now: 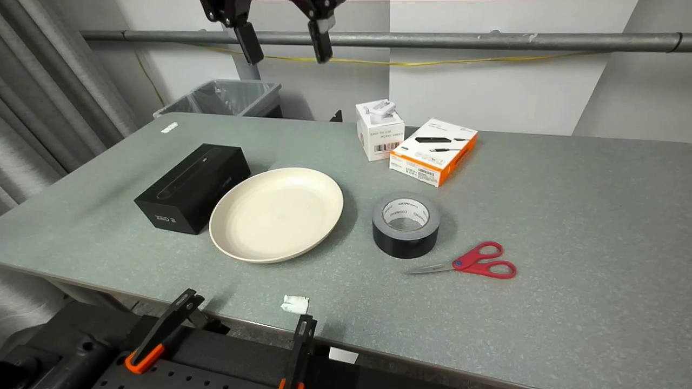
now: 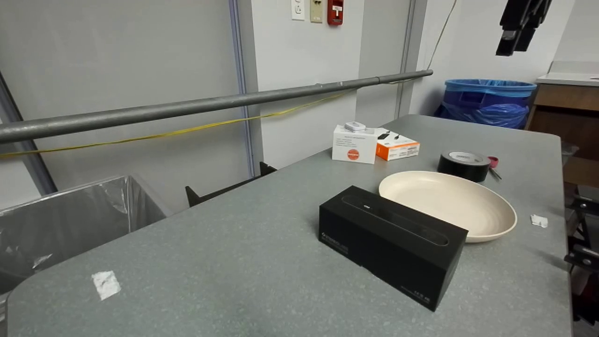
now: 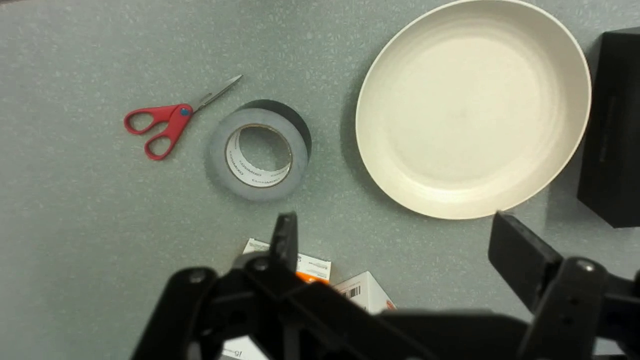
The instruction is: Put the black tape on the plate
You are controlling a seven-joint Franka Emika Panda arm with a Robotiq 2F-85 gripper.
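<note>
Close up by the wrist lens with the gripper [image 3: 394, 222], black and blurred: stands spread wide, with grey tabletop [image 3: 410, 250] in view through the gap. Hangs high in the air in both exterior views.

On to the black tape [image 1: 405, 244]: sits flat on the tabletop with its hollow core facing up, right of the plate [image 1: 277, 216] in an exterior view, with a strip of grey between. Over to the plate itself: lies wide and cream, with raised rim up. Left again, to the black box [image 1: 189, 186]: sits just beside that rim, too tight to call on contact.

Back right and nearer, to the red-handled scissors [image 1: 466, 262]: lie flat, with tip pointing left, just beside the roll. Out to the far side, to the white box [image 1: 384, 139]: carries a small white object [image 1: 383, 108] on top and stands just beside the white-and-orange box [image 1: 432, 156]. Farther left, to the bin [image 1: 260, 100]: stands beyond the tabletop, clear-lined.
</note>
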